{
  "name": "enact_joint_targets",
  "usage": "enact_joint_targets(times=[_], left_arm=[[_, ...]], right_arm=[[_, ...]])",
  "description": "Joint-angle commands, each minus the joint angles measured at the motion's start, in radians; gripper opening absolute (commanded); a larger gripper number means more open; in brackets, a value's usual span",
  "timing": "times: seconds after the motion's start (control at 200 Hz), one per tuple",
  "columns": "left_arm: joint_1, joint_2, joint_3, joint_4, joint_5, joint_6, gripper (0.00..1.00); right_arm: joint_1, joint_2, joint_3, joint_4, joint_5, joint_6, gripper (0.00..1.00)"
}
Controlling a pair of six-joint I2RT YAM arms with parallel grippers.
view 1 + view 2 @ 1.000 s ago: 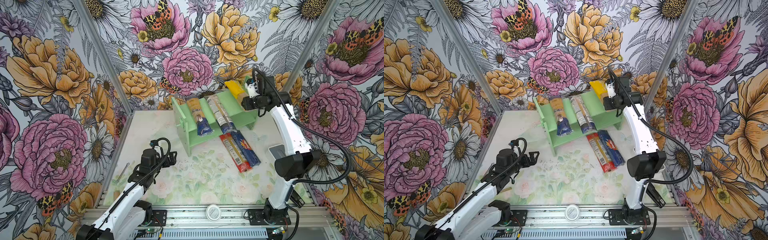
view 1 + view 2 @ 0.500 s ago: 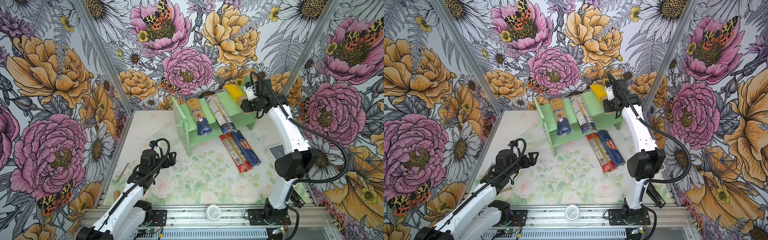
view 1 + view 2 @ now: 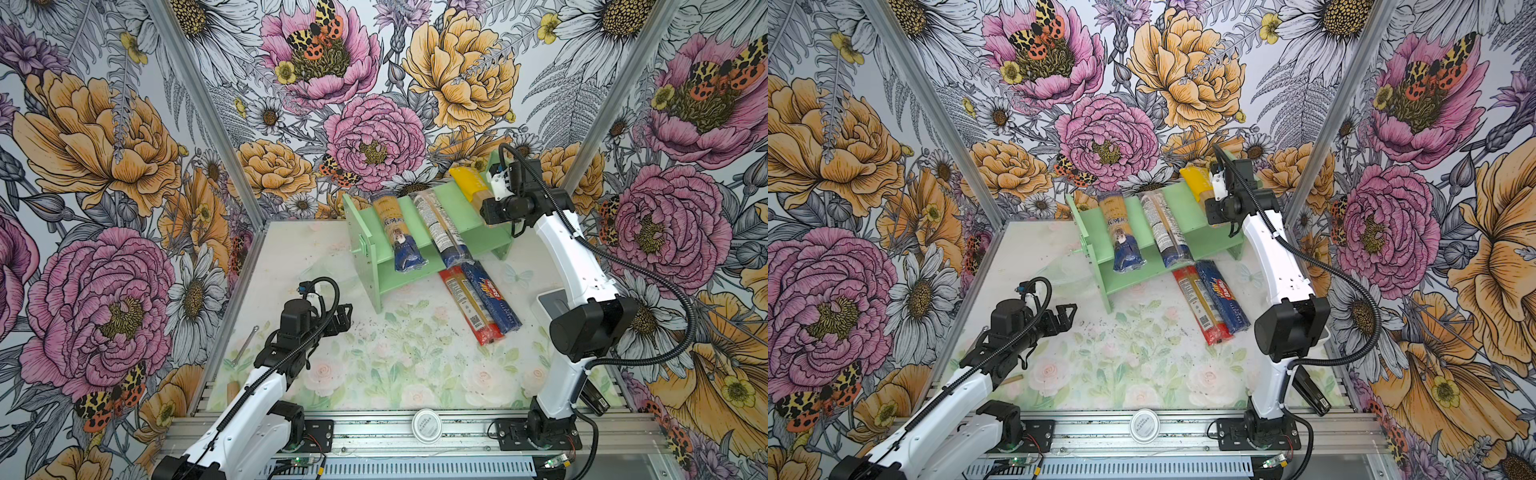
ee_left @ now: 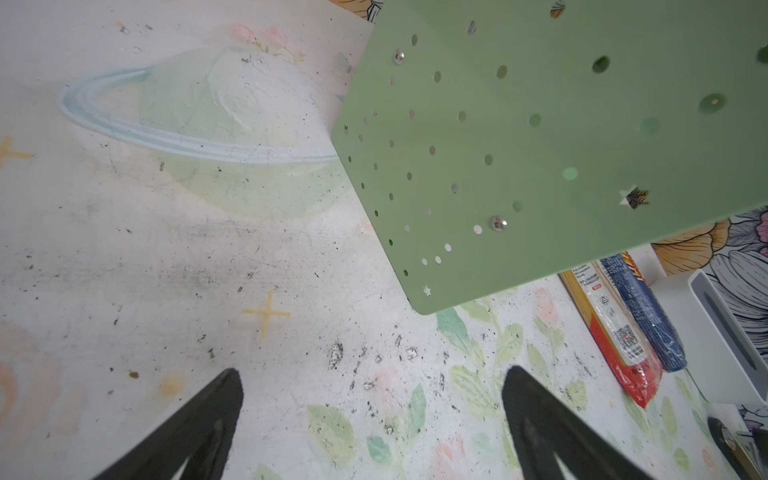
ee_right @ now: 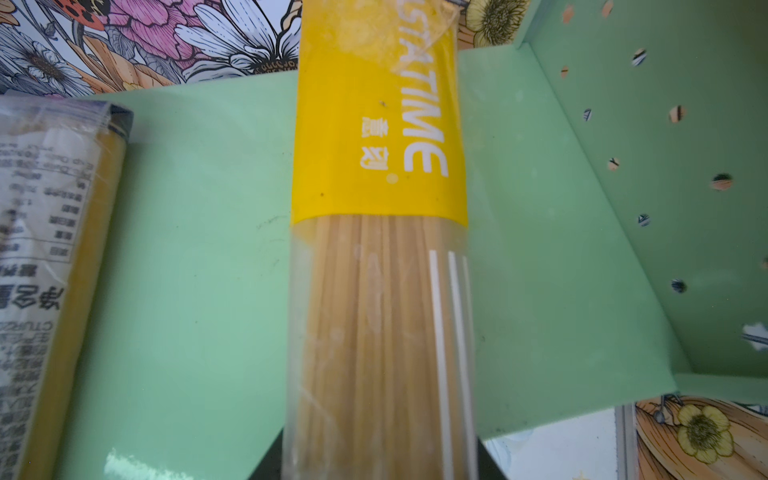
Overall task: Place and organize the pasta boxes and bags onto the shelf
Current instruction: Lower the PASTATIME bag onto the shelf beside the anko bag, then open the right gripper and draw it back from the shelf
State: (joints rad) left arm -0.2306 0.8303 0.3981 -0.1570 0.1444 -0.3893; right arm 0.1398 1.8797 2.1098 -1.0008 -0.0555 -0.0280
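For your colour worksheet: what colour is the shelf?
Mint green: the shelf shows clearest in the right wrist view.

Mint-green shelf [image 3: 457, 212] holds both clear packs [image 3: 401, 237] plus the yellow pack [image 3: 465, 183], laid crosswise. Red pack [image 3: 469, 307] and dark-blue pack [image 3: 492, 297] lie touching beside it.

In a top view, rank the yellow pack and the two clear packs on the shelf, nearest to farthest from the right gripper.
1. yellow pack, at the right gripper, right end of the shelf.
2. white-labelled clear pack, mid-shelf.
3. left clear pack, at the left end.
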Motion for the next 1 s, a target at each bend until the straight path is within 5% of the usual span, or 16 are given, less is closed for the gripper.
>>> enact_joint_targets(times=[0.0, 0.595, 0.996], left_arm=[[0.01, -0.014, -0.016, 0.003, 0.014, 0.018, 0.99], [0.015, -0.013, -0.019, 0.008, 0.019, 0.017, 0.99], [0.018, -0.006, -0.015, 0.015, 0.023, 0.017, 0.99]], right_arm=[[-0.006, -0.037, -0.002, 0.085, 0.021, -0.021, 0.52], [-0.008, -0.084, 0.0, 0.084, 0.033, -0.066, 0.79], [0.001, -0.261, -0.123, 0.085, -0.026, -0.041, 0.81]])
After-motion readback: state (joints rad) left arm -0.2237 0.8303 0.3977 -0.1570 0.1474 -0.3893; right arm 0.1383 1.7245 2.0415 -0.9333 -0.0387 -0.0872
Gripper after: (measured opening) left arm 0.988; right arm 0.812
